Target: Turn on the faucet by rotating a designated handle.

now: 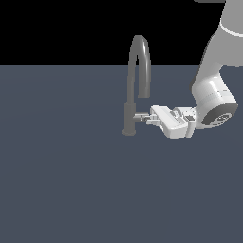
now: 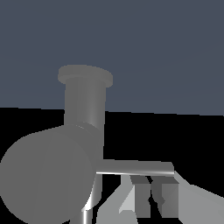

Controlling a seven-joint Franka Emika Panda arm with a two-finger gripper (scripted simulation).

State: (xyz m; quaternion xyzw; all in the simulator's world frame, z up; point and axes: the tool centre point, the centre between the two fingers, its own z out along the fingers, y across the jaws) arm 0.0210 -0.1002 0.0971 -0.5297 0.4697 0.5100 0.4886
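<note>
Crowding handle (image 1: 141, 116) — end effector (image 1: 150, 117), faucet (image 1: 129, 114)

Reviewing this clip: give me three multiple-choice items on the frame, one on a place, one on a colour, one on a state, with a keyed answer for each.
1. In the exterior view, the gripper is where relative to the faucet column?
A. on its right
B. on its left
C. above the spout

2. The faucet's colour?
A. white
B. dark grey
C. red

3. The gripper is:
A. far from the handle
B. at the handle's tip
C. holding the spout

Answers: A, the white hand reaches in from the exterior view's right; B, column and spout are dark grey; B, fingertips meet the stub's end.
</note>
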